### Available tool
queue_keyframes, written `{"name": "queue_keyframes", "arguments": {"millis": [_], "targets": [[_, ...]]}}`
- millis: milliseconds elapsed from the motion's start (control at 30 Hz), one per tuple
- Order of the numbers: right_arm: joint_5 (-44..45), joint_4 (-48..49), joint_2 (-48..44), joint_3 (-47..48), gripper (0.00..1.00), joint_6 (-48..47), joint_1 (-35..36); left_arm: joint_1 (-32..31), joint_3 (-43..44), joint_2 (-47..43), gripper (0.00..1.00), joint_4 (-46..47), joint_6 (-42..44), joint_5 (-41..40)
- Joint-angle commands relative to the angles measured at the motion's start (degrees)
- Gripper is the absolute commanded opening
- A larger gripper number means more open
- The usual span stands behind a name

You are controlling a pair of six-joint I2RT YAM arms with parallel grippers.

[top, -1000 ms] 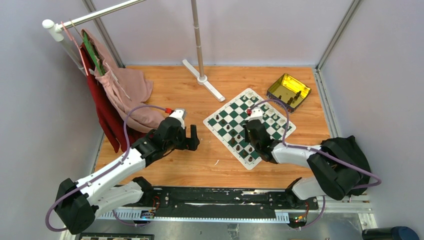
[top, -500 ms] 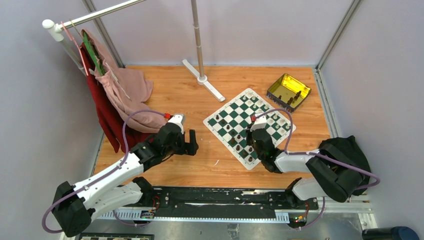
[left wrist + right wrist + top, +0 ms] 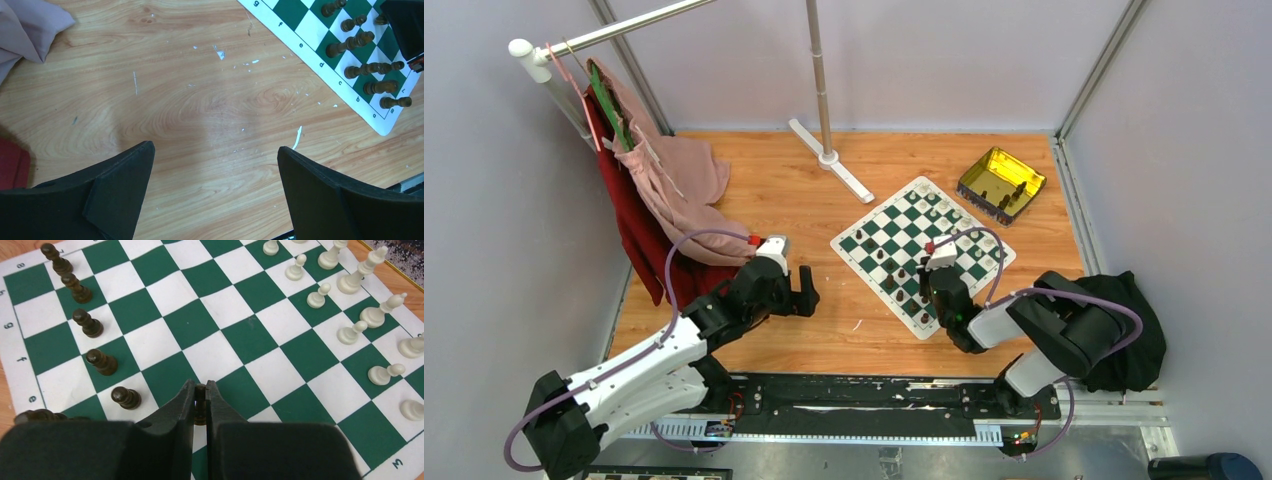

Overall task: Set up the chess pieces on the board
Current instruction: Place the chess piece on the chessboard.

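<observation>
Right fingers (image 3: 179, 412) pinch a dark piece (image 3: 200, 402) in a narrow grip, low over the board (image 3: 235, 335) beside its row of dark pawns (image 3: 95, 362). Cream pieces (image 3: 372, 315) stand on the opposite side. Left fingers (image 3: 120, 185) spread wide above the desk (image 3: 215, 110), near the board's corner.

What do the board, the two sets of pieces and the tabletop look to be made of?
Board: thin flexible mat, probably vinyl; matte print, and the surface ripples slightly. Dark pieces: brown with a dull sheen, stained wood or plastic, can't tell which. Cream pieces: smooth, slightly glossy, likely plastic. Tabletop: wood grain, scuffed and flecked; solid wood or laminate, unclear.
</observation>
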Motion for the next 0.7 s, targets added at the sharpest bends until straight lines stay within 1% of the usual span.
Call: {"name": "queue_keyframes", "arguments": {"millis": [0, 133, 233, 333, 433, 667], "targets": [[3.6, 9.7, 3.8, -2.3, 0.02, -2.3, 0.9, -0.7, -2.1, -2.1, 1.00, 3.6, -0.5, -1.3], [4.4, 18.6, 8.3, -3.8, 0.02, -3.5, 0.9, -0.7, -3.9, -2.8, 1.00, 5.0, -0.2, -1.3], [4.4, 20.1, 10.1, -4.2, 0.04, -2.8, 0.9, -0.7, -4.8, -2.6, 1.00, 6.0, -0.1, -1.1], [4.7, 21.2, 10.4, -5.2, 0.10, -2.0, 1.0, -0.7, -5.3, -2.2, 1.00, 6.2, 0.1, -0.7], [5.3, 19.8, 8.8, -5.5, 0.17, -1.9, 1.6, -0.7, -5.4, -2.2, 1.00, 6.3, 0.2, -0.5], [6.4, 10.3, 0.5, -4.3, 0.24, -2.5, 2.6, -0.7, -5.1, -2.0, 1.00, 6.3, -0.1, 0.3]]}}
